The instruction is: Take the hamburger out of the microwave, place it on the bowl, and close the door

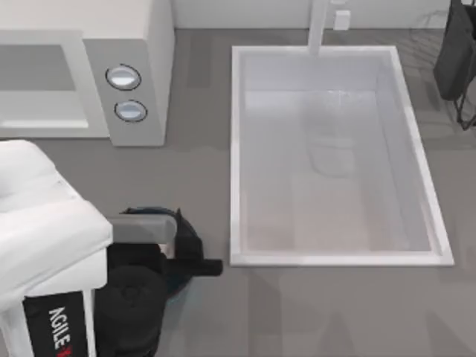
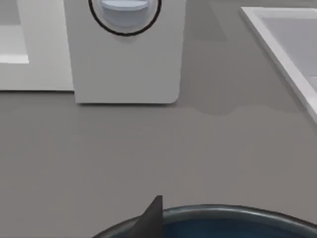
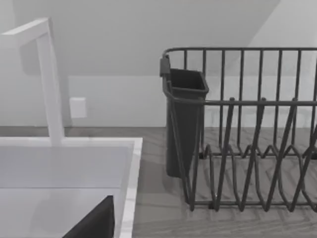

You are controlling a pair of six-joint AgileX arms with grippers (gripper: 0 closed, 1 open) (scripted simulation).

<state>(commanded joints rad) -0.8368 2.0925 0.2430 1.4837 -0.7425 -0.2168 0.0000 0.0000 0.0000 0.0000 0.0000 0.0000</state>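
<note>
Top view: grey counter (image 1: 193, 178), sink (image 1: 335, 256), microwave (image 1: 141, 82) at 11 o'clock; left gripper (image 1: 190, 260) over bowl (image 2: 223, 218), grip unclear.

Grey counter (image 1: 297, 312), white microwave (image 1: 141, 44) at upper left with grey cavity and two round dials (image 1: 123, 77) on its side panel, white sink basin (image 1: 335, 245) at centre right, white faucet (image 1: 321, 26) above it, dark dish rack (image 1: 457, 59) at upper right edge, left arm (image 1: 44, 230) at lower left, its dark end effector (image 1: 190, 256) just left of the sink.
</note>
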